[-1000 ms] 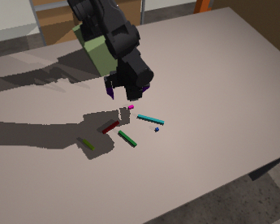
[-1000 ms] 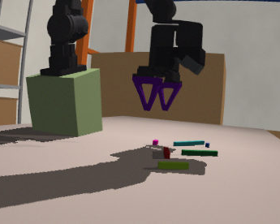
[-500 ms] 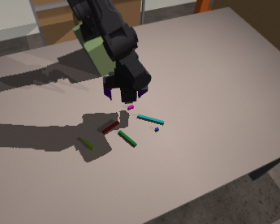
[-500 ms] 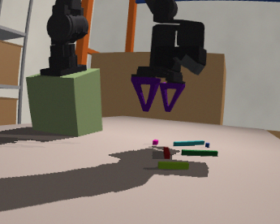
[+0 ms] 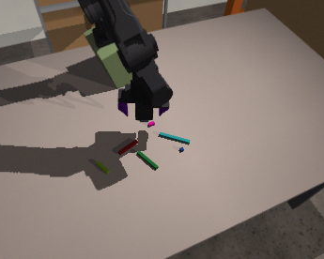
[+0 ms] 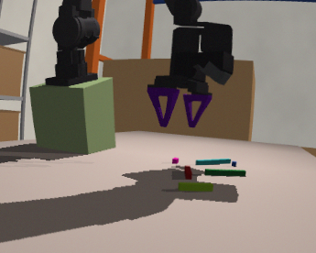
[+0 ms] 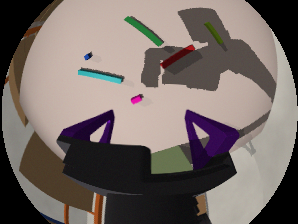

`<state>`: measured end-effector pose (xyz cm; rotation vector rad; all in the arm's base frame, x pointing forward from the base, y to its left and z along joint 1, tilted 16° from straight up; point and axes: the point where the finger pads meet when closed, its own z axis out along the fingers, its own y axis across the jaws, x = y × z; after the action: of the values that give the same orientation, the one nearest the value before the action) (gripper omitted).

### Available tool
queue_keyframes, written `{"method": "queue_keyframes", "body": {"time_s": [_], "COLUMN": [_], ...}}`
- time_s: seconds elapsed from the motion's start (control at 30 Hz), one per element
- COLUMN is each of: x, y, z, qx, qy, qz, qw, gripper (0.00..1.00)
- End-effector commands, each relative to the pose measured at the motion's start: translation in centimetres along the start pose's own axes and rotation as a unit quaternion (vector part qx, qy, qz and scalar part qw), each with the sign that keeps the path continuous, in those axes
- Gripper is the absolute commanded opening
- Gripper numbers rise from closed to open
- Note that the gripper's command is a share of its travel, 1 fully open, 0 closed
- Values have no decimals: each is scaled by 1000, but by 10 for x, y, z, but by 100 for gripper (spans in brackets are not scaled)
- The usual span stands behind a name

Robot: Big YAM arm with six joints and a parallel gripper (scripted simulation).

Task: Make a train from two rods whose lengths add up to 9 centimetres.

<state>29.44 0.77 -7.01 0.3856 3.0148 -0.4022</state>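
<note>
My gripper (image 6: 178, 126) (image 7: 149, 113) is open and empty, high above the table. The short magenta rod (image 5: 151, 124) (image 6: 175, 160) (image 7: 136, 99) lies nearest to it in the wrist view. The red rod (image 5: 128, 146) (image 6: 188, 172) (image 7: 178, 57) and the lime rod (image 5: 101, 167) (image 6: 195, 187) (image 7: 214, 33) lie apart in the arm's shadow. The green rod (image 5: 147, 160) (image 6: 225, 172) (image 7: 144, 31) lies beside the red one, not in line with it. The turquoise rod (image 5: 174, 138) (image 6: 212, 161) (image 7: 100, 76) lies near the tiny blue rod (image 5: 181, 149) (image 6: 234, 163) (image 7: 88, 56). No rods are joined end to end.
The arm's green base block (image 5: 112, 63) (image 6: 64, 119) stands on the table (image 5: 252, 117) behind the rods. The arm's shadow covers the table around the red and lime rods. A brown panel (image 6: 131, 96) stands behind the table in the exterior view.
</note>
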Motion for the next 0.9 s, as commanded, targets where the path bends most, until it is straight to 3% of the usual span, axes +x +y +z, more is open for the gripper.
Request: {"method": "queue_keyframes", "body": {"time_s": [0.0, 0.4, 0.43, 0.6, 0.87], "x": [-36, -34, -40, -43, -42], "y": [8, 16, 1, 9, 9], "z": [-14, -16, -6, -15, -14], "qx": [-17, -19, -13, -20, -20], "qy": [-36, -39, -26, -39, -38], "qz": [44, 32, 100, 91, 91], "qw": [998, 999, 995, 995, 995], "gripper": [100, 100, 100, 100, 100]}}
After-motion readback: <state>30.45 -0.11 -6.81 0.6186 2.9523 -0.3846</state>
